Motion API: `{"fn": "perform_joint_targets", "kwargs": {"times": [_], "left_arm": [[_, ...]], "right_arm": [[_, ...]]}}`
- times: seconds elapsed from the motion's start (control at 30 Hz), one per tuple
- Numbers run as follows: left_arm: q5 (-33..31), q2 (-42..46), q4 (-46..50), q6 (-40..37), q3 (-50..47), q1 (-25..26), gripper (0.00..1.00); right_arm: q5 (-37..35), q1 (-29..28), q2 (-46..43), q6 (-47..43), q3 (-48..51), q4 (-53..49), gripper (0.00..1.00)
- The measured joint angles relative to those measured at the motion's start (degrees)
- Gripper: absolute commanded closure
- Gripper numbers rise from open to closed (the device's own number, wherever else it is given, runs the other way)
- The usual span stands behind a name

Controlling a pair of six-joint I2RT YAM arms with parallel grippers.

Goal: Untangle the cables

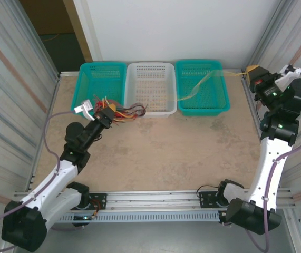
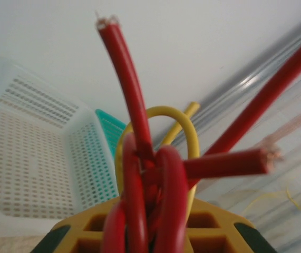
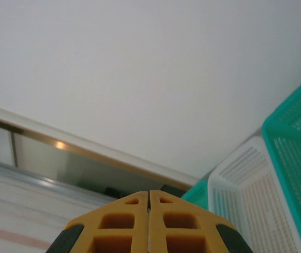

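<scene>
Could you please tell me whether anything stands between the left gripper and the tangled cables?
Nothing visible does: the left gripper is shut on the cables, whose red and yellow loops rise from between its fingers, in front of the white basket.

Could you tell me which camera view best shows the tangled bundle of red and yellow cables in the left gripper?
The left wrist view: there the tangled bundle of red and yellow cables sits close up, loops distinct, clamped in the left gripper. The top external view shows it small, by the white plastic basket's front.
</scene>
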State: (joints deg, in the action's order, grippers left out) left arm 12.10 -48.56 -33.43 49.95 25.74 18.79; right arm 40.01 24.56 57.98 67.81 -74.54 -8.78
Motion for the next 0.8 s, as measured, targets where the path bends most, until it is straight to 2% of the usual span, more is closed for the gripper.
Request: {"fn": "perform_joint_targets", "kwargs": {"times": [0.17, 0.4, 0.6, 0.8], "left_arm": [[-0.7, 3.3, 6.4, 0.0, -1.8, -3.8, 1.0], [1.0, 3.9, 9.6, 0.0, -2.1, -3.0, 1.0], [1.2, -2.3, 9.6, -0.3, -2.1, 7.0, 1.0], [-1.9, -10.5, 9.4, -1.4, -1.4, 17.7, 1.0]], "right_arm": [[-2.3, 4.0, 0.0, 1.3, -3.3, 3.3, 1.0], [-3.1, 4.9, 1.0, 2.8, -6.0, 6.2, 1.0], [-3.1, 5.0, 3.5, 2.4, -7.9, 5.7, 1.0], [-5.4, 4.1, 7.0, -0.5, -10.2, 4.7, 1.0]]}}
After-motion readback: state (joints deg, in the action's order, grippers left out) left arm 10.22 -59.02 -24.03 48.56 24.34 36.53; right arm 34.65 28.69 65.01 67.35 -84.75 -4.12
